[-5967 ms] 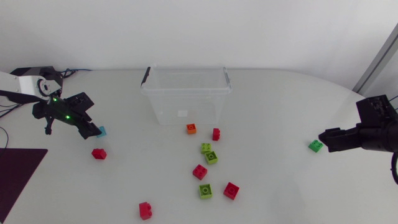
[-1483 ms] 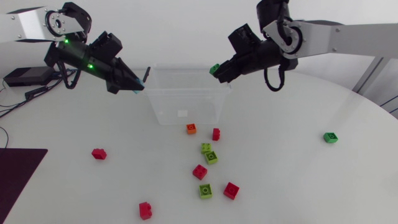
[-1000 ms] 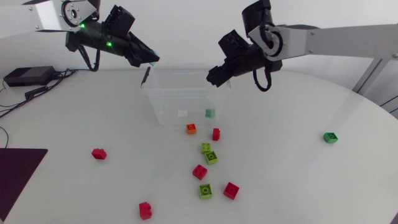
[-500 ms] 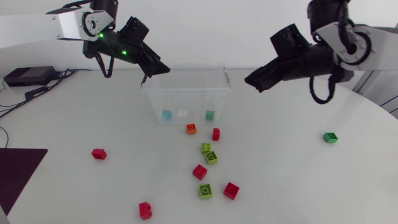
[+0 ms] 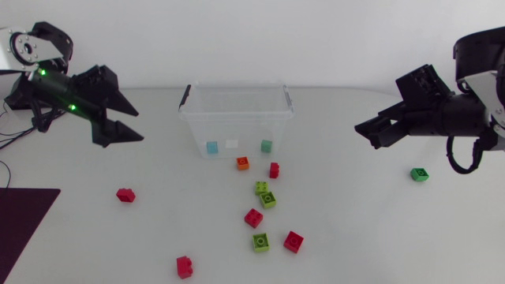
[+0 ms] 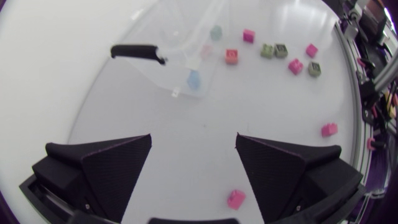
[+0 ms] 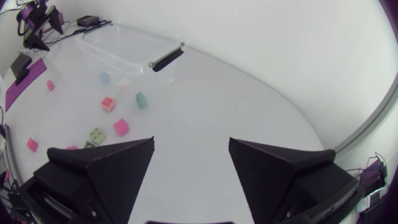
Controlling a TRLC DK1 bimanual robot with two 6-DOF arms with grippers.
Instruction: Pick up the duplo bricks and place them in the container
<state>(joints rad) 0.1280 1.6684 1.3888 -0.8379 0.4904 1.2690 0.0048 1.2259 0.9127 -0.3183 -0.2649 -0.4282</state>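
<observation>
Your left gripper (image 5: 136,126) is spread wide and holds nothing; its wrist view shows bare table and a red brick between the two fingers. Ahead of it, well apart, stands the clear container (image 5: 193,130), with the black handle (image 6: 138,51) on the end that faces this gripper. A light-blue brick (image 5: 211,147) lies on the container floor at the end nearer this gripper. A lone red brick (image 5: 125,195) lies on the table, the closest loose piece to your left gripper. From the wrist it shows low in the gap, close by one finger.

Your right gripper (image 5: 367,134) is also wide open and empty, fingertips pointing toward the container, which sits well ahead of it. A teal brick (image 5: 267,145) rests inside the container at the end nearer this gripper. One green brick (image 5: 420,174) lies on the table close to your right gripper, back behind its fingertips and off to one side of the arm.

Between the two grippers, just outside the container's long wall, are an orange brick (image 5: 243,163) and a small red brick (image 5: 274,170). Farther out from that wall lie two lime bricks (image 5: 265,194) touching each other, then a red one (image 5: 253,218), a lime one (image 5: 260,241) and another red (image 5: 293,241). A last red brick (image 5: 184,267) sits apart, well away from both grippers.
</observation>
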